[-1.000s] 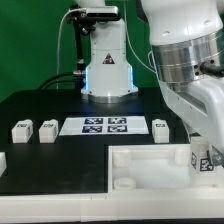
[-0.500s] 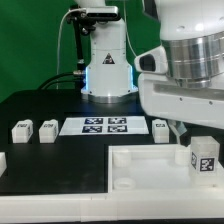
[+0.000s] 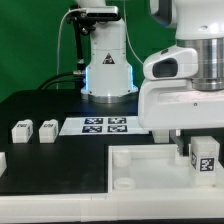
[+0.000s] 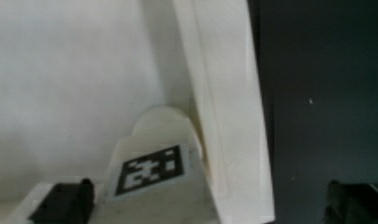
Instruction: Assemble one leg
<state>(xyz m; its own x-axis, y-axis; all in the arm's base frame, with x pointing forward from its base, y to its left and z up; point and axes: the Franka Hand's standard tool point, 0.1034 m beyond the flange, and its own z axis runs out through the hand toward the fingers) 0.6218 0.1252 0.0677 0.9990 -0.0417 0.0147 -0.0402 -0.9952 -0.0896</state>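
Looking at the exterior view, you see the arm bent low over the near corner of the tray part [image 3: 150, 165] at that view's right, with the gripper [image 3: 196, 150] down behind the tray's raised wall. A leg [image 3: 205, 158] stands upright there, its tag facing the camera, at the corner of the tray. In the wrist view the same leg [image 4: 163, 150] shows as a rounded white block with its tag, pressed close against the tray wall [image 4: 218, 90], while the two dark fingertips [image 4: 63, 201] sit well apart on either side of it, not touching it. So you can take the gripper as spread around the leg, not pinching it.

Your step in hand looks like seating this leg in the corner socket; whether it is already fully home, the pictures do not show, since the wall hides its base. If it is seated, your next move calls for a straight lift away without brushing the leg. If not, you need to close on it squarely and press or turn it down into the socket, keeping it upright against the wall.

Two more legs [image 3: 20, 129] [image 3: 46, 130] wait on the bench [image 3: 60, 155] at the exterior view's left, just beside the marker board [image 3: 105, 125], which lies flat in front of the robot base [image 3: 108, 70].
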